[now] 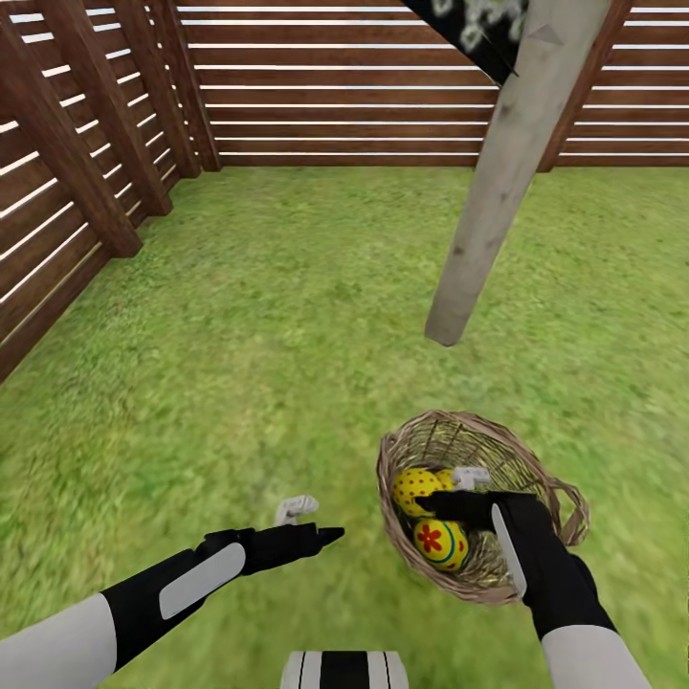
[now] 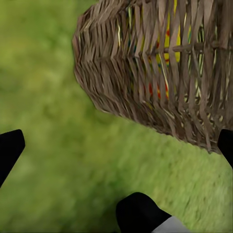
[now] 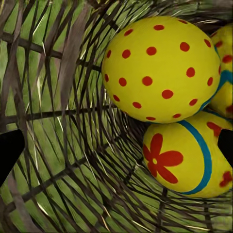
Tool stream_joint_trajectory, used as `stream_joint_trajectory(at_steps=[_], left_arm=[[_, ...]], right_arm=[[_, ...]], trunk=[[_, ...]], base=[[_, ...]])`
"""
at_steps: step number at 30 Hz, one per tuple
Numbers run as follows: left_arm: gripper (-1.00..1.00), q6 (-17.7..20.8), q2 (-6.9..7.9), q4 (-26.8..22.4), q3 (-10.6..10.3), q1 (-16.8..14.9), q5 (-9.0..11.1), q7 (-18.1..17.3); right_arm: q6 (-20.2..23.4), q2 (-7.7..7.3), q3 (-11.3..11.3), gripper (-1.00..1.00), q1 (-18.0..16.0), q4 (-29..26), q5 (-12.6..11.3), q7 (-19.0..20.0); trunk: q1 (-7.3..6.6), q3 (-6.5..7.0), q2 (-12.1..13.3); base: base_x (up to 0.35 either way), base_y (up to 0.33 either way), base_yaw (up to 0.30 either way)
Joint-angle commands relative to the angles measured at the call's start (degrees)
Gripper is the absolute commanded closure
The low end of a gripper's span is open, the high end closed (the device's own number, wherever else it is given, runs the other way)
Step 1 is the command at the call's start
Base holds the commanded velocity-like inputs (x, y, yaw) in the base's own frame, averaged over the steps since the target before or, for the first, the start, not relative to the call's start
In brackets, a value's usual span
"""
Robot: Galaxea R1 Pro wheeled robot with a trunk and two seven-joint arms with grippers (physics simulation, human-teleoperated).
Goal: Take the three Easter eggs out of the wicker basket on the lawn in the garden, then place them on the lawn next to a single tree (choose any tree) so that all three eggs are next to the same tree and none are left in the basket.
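Observation:
The wicker basket stands on the lawn, a short way in front of the pale tree trunk. Three yellow Easter eggs lie in it: a red-dotted egg, a flower egg with a blue band, and a third egg half hidden behind them. In the head view the dotted egg and flower egg lie beside my right gripper. It reaches into the basket, open, and holds nothing. My left gripper hovers open over the grass, just left of the basket.
A brown slatted fence runs along the back and down the left side, meeting in the far left corner. The tree trunk leans up to the right, with dark leaves at the top. Grass stretches between fence and basket.

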Motion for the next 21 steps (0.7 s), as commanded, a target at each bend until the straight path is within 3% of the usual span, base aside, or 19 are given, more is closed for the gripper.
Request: stream_joint_trajectory(at_steps=[1, 2, 3, 6, 9, 13, 16, 21], left_arm=[[-1.0, 0.03, 0.04, -0.02, -0.15, -0.07, 0.41, -0.06], [-1.0, 0.0, 0.04, 0.01, -0.15, -0.07, 0.41, -0.06], [-1.0, 0.0, 0.03, 0.02, -0.13, -0.07, 0.41, -0.06], [-1.0, -0.01, 0.02, 0.03, -0.15, -0.07, 0.41, -0.06], [-1.0, -0.01, -0.08, 0.03, -0.15, -0.07, 0.41, -0.06], [-1.0, -0.01, -0.13, 0.08, -0.15, -0.07, 0.34, -0.06], [-1.0, -0.01, -0.08, 0.3, -0.12, -0.07, 0.32, -0.06], [-1.0, -0.01, -0.12, 0.31, -0.1, -0.07, 0.26, -0.06]], right_arm=[[-0.86, -0.1, 0.08, -1.0, -0.03, -0.04, 1.59, 0.5], [-3.67, -0.24, 1.54, -1.0, -0.03, -0.03, 6.65, 0.58], [-4.84, -0.29, 2.7, -1.0, -0.03, -0.02, 10.2, 0.61], [-6.05, -0.52, 4.01, -1.0, -0.03, -0.05, 15.22, 0.74], [-7.15, -2.11, 4.8, -1.0, -0.03, -0.96, 16.94, 0.87], [-8.15, -5.67, 11.07, -1.0, -0.03, -3.21, 17.91, 2.62], [-9.29, -8.59, 14.69, -1.0, -0.03, -3.64, 18.04, 8.5], [-12.87, -9.54, 15.9, -1.0, -0.03, -3.74, 19.74, 16.26]], trunk=[[-0.01, -0.04, -0.02], [-0.01, -0.04, -0.02], [-0.01, -0.04, -0.02], [-0.01, -0.04, -0.02], [-0.01, -0.04, -0.02], [-0.01, -0.04, -0.02], [-0.01, -0.04, -0.02], [-0.01, -0.04, -0.02]], base=[[0.0, -0.084, 0.004], [0.0, -0.03, 0.001], [0.0, -0.019, 0.001], [0.0, -0.009, 0.0], [0.0, -0.002, 0.0], [0.0, 0.0, 0.0], [0.0, 0.0, 0.0], [0.0, 0.0, 0.0]])
